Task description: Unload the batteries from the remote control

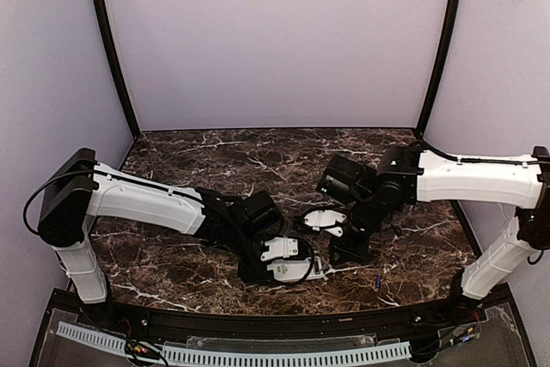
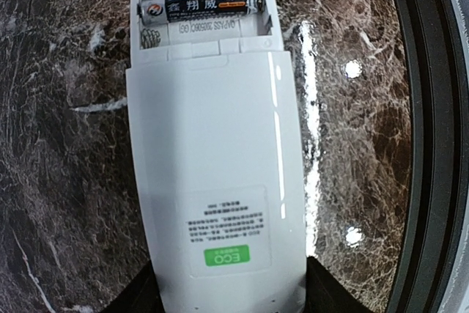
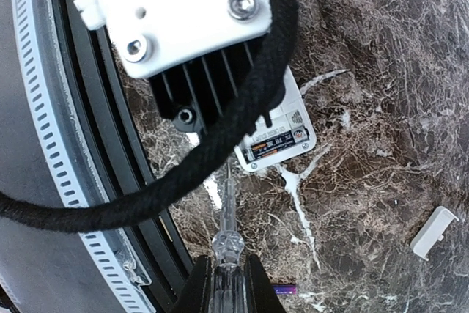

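Carefully: one cell left to lever, several ways to lose it

On the left: left claw roughly half open, clamped on the near end of the remote control, back side up, low over the worktop or on it, cannot tell which. At the far end, compartment uncovered; seated battery in the upper bay, lower bay bare down to its spring. Grip on smooth, rounded plastic only: under a sideways push, likely to swivel or slide between the fingers and throw off the aim.

To the right: right claw shut on a clear-handled pick, thin tip reaching toward the open end of the remote; contact with the cell impossible to tell. From here, risk of skating off the round cell, bending the spring contact, or flicking the cell out hard enough to send it across the worktop.

Farther right: loose battery lying near the right claw, apt to roll if brushed. Cover piece well apart, unlikely to interfere.
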{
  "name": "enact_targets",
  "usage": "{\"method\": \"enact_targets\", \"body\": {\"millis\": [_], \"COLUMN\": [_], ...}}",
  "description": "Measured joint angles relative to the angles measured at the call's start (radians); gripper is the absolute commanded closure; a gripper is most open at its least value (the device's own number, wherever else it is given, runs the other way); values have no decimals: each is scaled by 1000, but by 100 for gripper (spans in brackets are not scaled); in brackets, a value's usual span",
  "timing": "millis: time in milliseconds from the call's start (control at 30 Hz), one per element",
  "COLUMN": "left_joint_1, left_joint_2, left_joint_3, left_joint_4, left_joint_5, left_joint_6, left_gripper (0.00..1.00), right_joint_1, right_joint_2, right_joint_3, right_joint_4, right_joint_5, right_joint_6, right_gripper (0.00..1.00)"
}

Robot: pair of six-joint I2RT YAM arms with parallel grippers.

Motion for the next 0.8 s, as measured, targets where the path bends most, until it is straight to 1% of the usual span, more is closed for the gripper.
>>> {"method": "enact_targets", "body": {"millis": [400, 800], "left_joint_1": [4, 4], "left_joint_2": [0, 16], "left_joint_3": [0, 0], "left_joint_4": [-9, -31], "left_joint_5": [2, -2], "left_joint_6": [0, -1], "left_gripper": [100, 100], "right_joint_1": [9, 14], "right_joint_2": [43, 62], "right_joint_3": [0, -4], "right_joint_4": [51, 55], "right_joint_5": [52, 71], "right_joint_6": [-8, -11], "right_gripper": [100, 100]}}
